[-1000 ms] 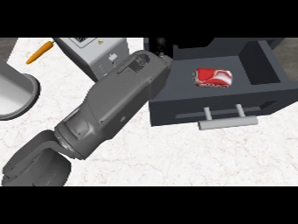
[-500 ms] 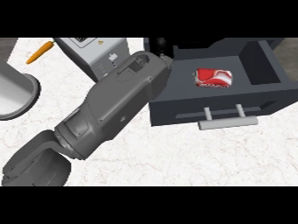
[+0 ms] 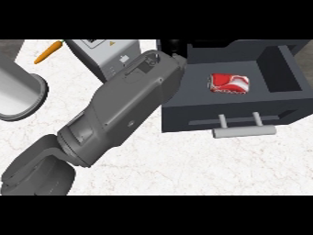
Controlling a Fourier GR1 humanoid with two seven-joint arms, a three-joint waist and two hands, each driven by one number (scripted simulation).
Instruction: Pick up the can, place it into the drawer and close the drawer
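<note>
1. Red-and-white can (image 3: 228,83) sits at two o'clock, lying on its side on the floor of the open drawer (image 3: 281,69). By the look of it, pick and place are done.
2. What's left, I'd judge, is the close. The drawer is pulled well out, and its pale handle (image 3: 243,131) faces us at four o'clock with nothing touching it.
3. Long axis of the can: it runs roughly nine to three across the view, with the right end dipping a touch toward four. That sets it across the drawer, about parallel to the front panel. I can't make out which end is the top.
4. Now the arm! A big grey forearm (image 3: 118,114) sweeps from seven o'clock up toward twelve and crosses the drawer's left wall.
5. The left hand (image 3: 174,46) is only a dark patch at the drawer's back left corner, clear of the can. Apart or together? I can't tell; the wrist hides nearly all of it.
6. The right hand shows nowhere.
7. My call for the close: that arm has to come out of the drawer and a hand has to get to the front panel or handle before any push.
8. Elsewhere on the marbled counter (image 3: 206,174), a white cylinder (image 3: 9,87) stands at nine o'clock and a carrot (image 3: 47,53) lies at ten, both well apart from the drawer.
</note>
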